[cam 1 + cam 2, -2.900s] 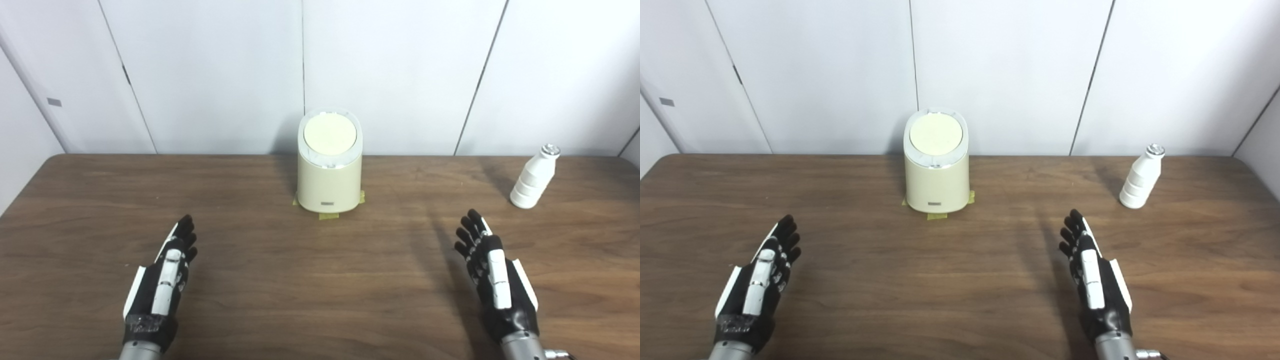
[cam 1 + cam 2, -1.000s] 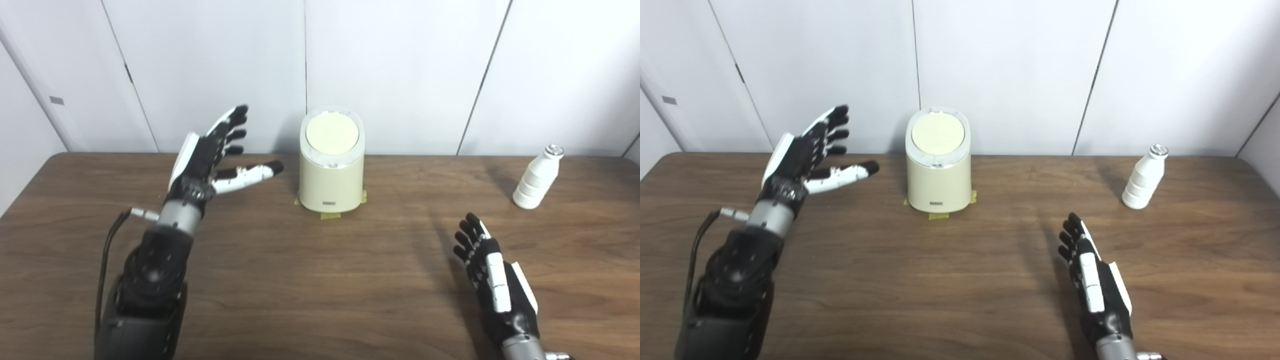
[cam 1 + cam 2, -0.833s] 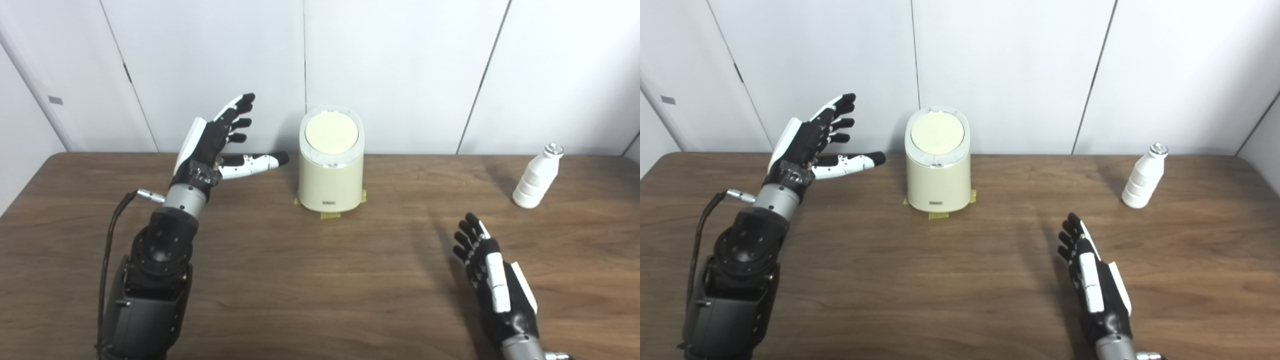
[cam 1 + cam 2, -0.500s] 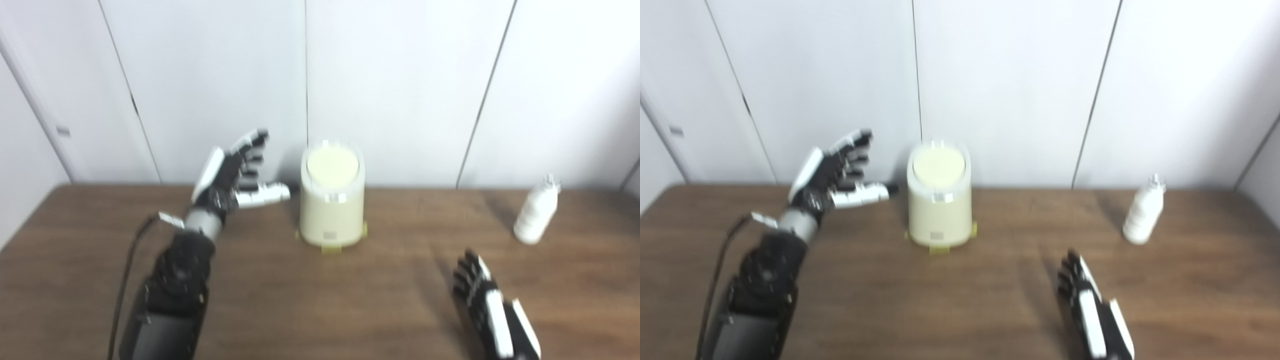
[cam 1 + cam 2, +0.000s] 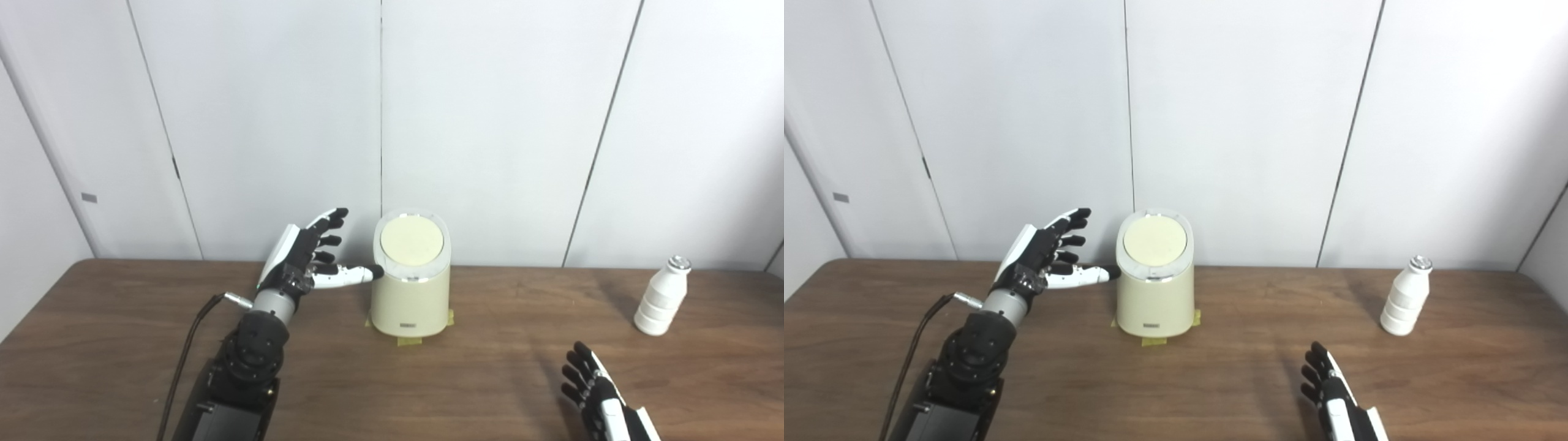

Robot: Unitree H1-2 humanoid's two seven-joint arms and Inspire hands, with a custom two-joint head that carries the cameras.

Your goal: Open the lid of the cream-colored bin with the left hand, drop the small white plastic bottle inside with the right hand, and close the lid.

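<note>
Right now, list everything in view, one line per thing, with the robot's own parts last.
Bin: one, cream, lid shut, at the table's back centre.
Tape: yellow strips under the bin's base.
Plastic bottle: one, white with a silver cap, upright, far right of the table.
Table: one, dark brown wood.
Wall panels: white, behind the table.
Left hand: black and white, open, raised beside the bin's left, thumb tip at its upper rim.
Right hand: black and white, open, low at the near right edge.
</note>
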